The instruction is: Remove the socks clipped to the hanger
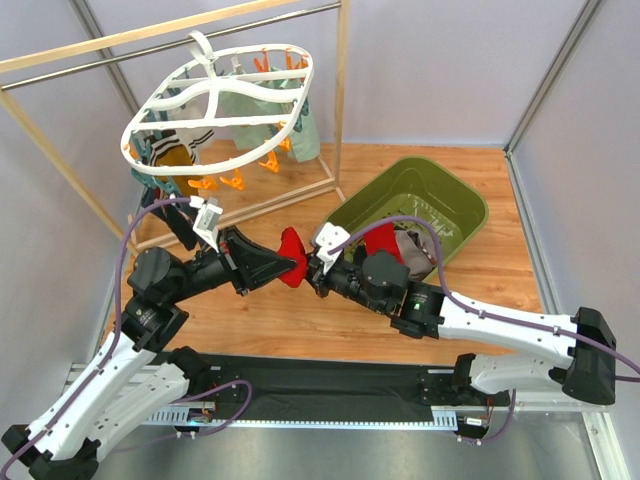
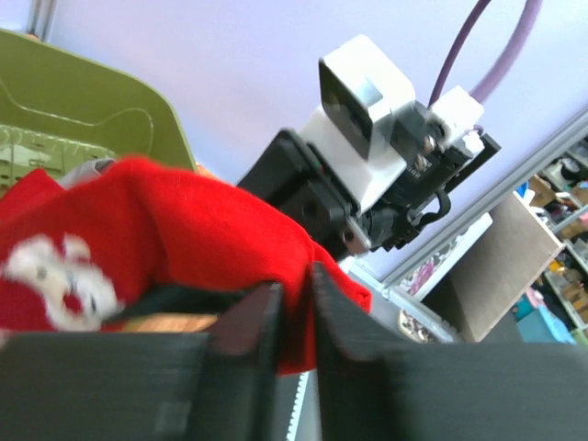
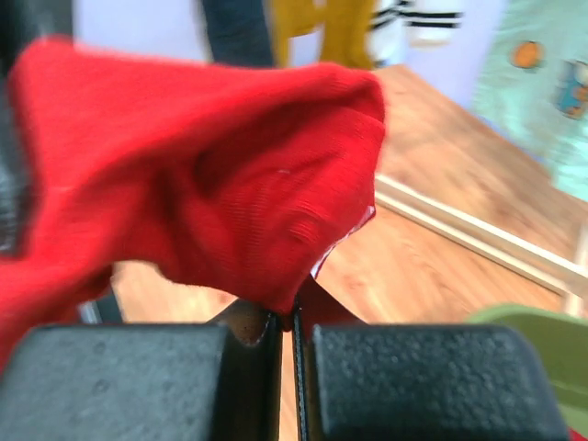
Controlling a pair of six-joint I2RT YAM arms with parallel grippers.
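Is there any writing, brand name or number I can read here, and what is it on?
None can be read in any view.
Red sock: a white printed figure, no letters.
Mint sock: blurred orange pictures, no words.
Shelves in the background: too blurred to read.

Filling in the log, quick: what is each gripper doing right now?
Left gripper: starting to release the red sock.
Right gripper: shut on the same red sock.
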